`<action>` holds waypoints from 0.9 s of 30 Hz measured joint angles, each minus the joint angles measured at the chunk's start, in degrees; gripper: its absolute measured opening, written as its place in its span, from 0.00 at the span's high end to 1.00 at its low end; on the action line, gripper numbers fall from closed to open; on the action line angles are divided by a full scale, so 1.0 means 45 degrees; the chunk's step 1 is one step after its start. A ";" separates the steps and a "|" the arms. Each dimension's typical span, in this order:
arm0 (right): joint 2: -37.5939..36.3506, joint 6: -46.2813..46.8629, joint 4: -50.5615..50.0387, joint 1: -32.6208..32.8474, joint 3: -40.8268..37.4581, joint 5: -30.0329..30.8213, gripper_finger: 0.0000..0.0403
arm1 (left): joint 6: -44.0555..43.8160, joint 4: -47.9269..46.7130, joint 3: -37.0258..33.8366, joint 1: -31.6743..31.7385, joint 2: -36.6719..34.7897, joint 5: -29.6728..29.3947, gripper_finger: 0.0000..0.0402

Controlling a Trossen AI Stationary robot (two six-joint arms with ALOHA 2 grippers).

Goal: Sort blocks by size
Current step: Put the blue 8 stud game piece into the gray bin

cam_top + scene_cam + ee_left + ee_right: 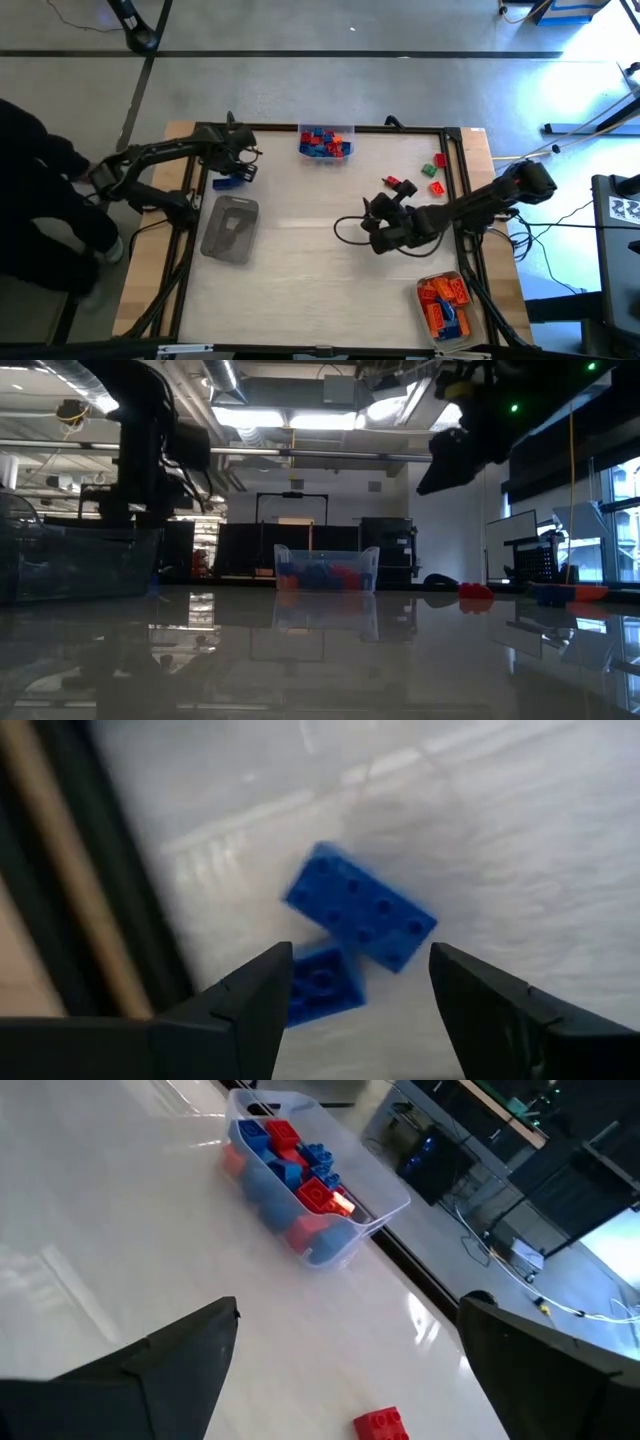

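Note:
Two blue blocks, a longer one (362, 918) and a shorter one (322, 982), lie flat on the table near its far left (232, 179). My left gripper (360, 965) hangs open just above them, pointing down, a finger on either side (243, 163). My right gripper (385, 212) hovers open over the table's middle right, empty, slanting toward the far edge (350, 1320). A loose red block (382, 1425) lies just ahead of it (404, 186). More red and green blocks (434, 172) lie at the far right.
A clear tray (325, 142) of red and blue blocks stands at the far edge (300, 1170). An empty clear tray (230, 228) sits at the left, near my left arm. A tray of orange blocks (445, 305) stands at the near right. A person is at the table's left.

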 joint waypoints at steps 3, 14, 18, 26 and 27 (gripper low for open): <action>0.0297 0.0000 0.0084 -0.0162 0.0000 -0.0005 0.07 | -0.0078 0.0232 -0.0189 0.0167 0.0682 0.0358 0.44; 0.0538 -0.0010 0.0438 -0.0131 0.0000 -0.0005 0.07 | 0.0520 0.2274 -0.0148 0.0680 0.2509 0.0896 0.45; 0.0538 -0.0010 0.0448 -0.0136 0.0000 -0.0005 0.07 | 0.1524 0.3365 -0.0174 0.0425 0.2567 0.1468 0.45; 0.0538 -0.0010 0.0490 -0.0136 0.0000 -0.0005 0.07 | 0.5490 0.3015 0.0680 -0.0270 0.2482 0.1829 0.45; 0.0538 -0.0010 0.0493 -0.0136 0.0000 -0.0005 0.07 | 0.5961 0.2892 0.0913 -0.0363 0.2355 0.1810 0.45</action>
